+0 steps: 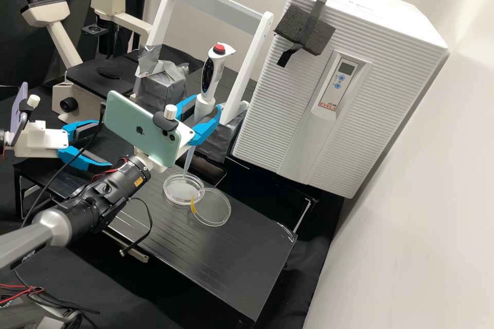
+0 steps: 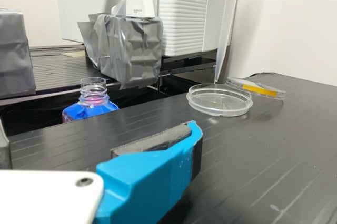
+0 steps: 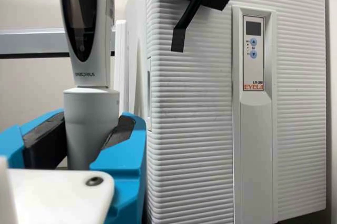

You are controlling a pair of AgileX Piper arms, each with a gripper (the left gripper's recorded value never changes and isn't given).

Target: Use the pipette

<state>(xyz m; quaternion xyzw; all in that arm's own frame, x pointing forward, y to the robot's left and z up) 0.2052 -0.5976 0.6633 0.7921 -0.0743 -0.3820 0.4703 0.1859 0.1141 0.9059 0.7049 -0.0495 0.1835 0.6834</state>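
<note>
My right gripper [image 1: 201, 113] is shut on the lower barrel of a white-and-grey pipette [image 1: 213, 76] with a red button on top, and holds it upright. In the right wrist view the barrel [image 3: 89, 124] sits between the dark pads of both blue fingers. The clear tip points down over an open petri dish [image 1: 183, 188] on the black platform [image 1: 231, 252]. The dish's lid [image 1: 211, 207], marked with a yellow strip, leans on the dish rim. My left gripper [image 1: 95, 143] hangs open at the platform's left end, holding nothing. An open bottle of blue liquid [image 2: 92, 103] stands beyond its finger [image 2: 152, 171].
A large white ribbed device [image 1: 334, 76] stands right of the platform. A block wrapped in grey tape [image 1: 159, 84] and a white frame [image 1: 216, 4] lie behind the pipette. A microscope [image 1: 62, 61] sits at the back left. A mint phone [image 1: 141, 128] rides on the right wrist.
</note>
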